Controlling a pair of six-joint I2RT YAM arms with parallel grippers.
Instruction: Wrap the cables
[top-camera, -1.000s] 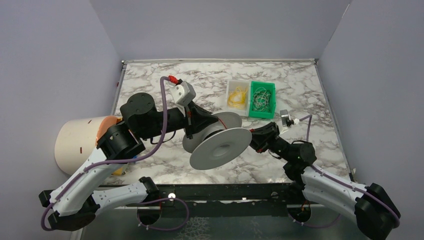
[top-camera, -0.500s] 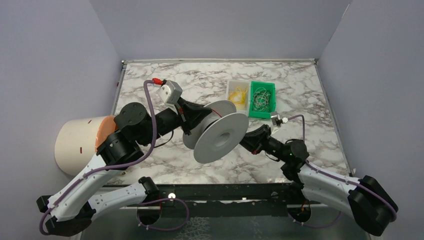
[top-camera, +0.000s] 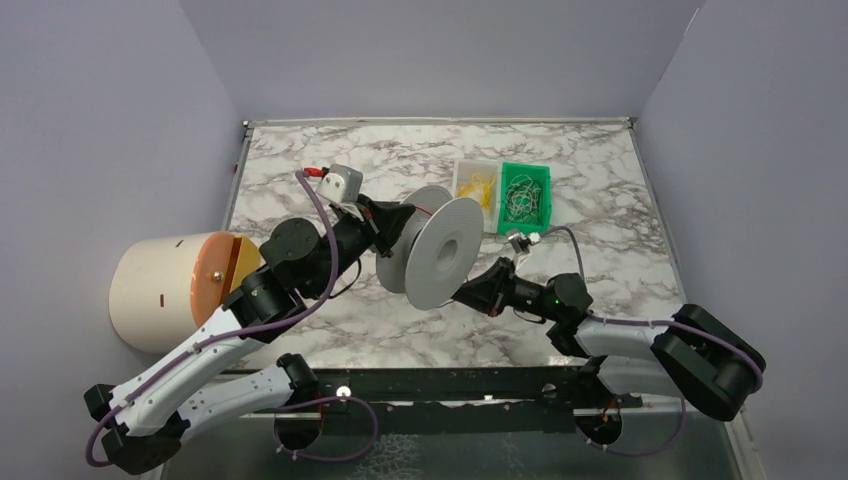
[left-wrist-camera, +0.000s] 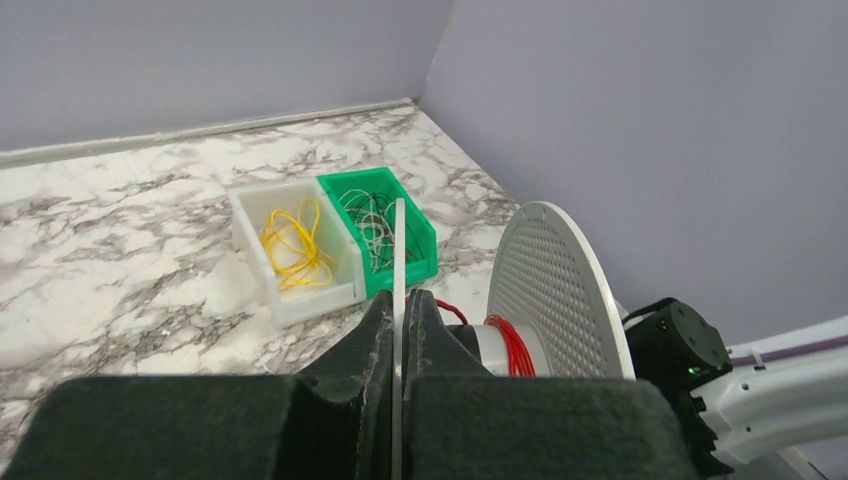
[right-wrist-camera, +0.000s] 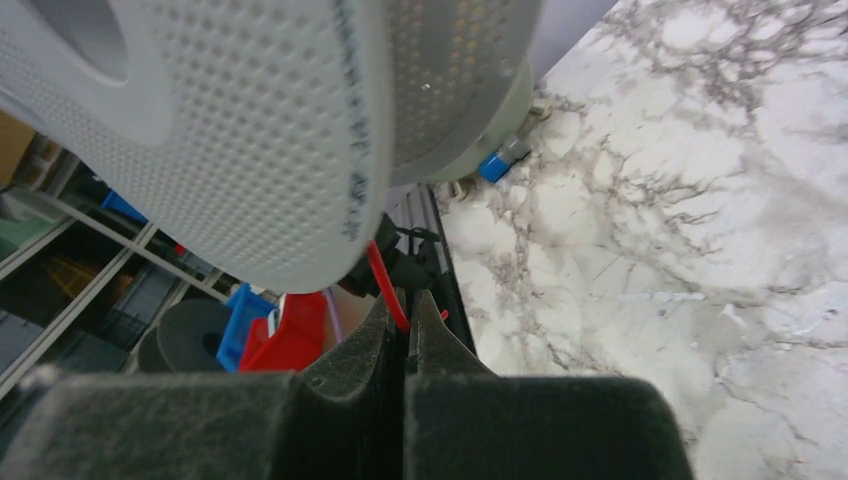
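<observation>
A white spool (top-camera: 446, 252) with perforated flanges is held tilted up on edge above the table. My left gripper (top-camera: 388, 226) is shut on the thin rim of its far flange (left-wrist-camera: 398, 250); its own view (left-wrist-camera: 399, 300) shows that rim between the pads. The thin red wire (left-wrist-camera: 514, 346) is wound in several turns round the grey hub. My right gripper (top-camera: 472, 293) sits low at the spool's near side, shut on a free length of the red wire (right-wrist-camera: 384, 277) that runs up from its fingertips (right-wrist-camera: 403, 300) behind the near flange (right-wrist-camera: 250, 130).
A white bin of yellow wires (top-camera: 474, 186) and a green bin of pale wires (top-camera: 525, 196) stand behind the spool. A cream cylinder (top-camera: 160, 290) lies off the table's left edge. Purple walls close three sides.
The spool has turned a little and moved back and left. My right gripper has followed left and lower, under its near flange. Both grips have held.
</observation>
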